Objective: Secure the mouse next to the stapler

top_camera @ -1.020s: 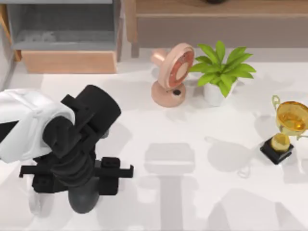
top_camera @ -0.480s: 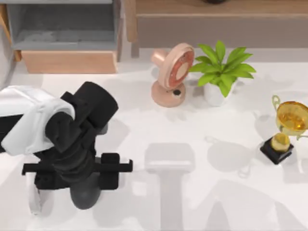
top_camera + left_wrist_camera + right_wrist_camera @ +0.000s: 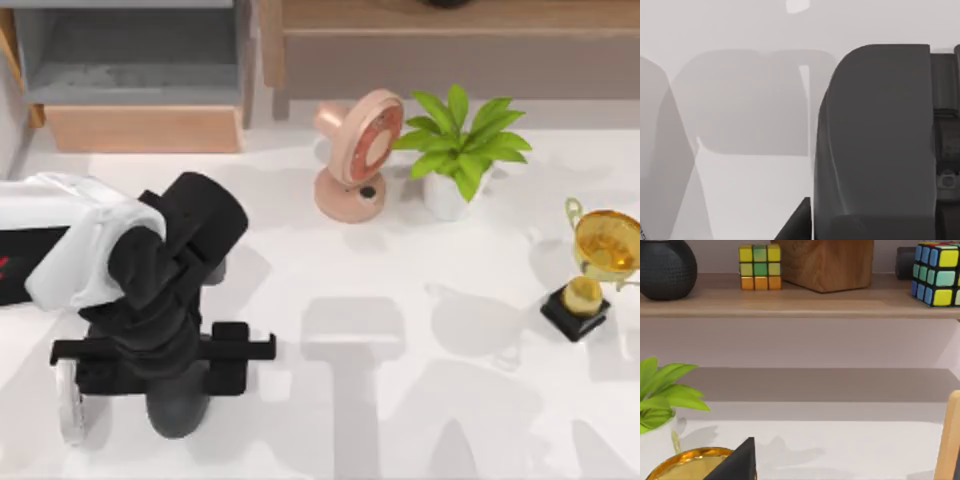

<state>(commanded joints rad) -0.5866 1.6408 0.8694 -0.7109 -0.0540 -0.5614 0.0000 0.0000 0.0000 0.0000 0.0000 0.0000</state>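
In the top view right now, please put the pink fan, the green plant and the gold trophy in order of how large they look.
1. green plant, widest because of its spreading leaves
2. pink fan, close to the plant, so these two are not sure
3. gold trophy, smallest, partly cut by the picture's edge

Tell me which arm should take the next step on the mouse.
Left. Its gripper hangs right over the dark mouse at the table's front left; the right arm is off by the trophy, far away.
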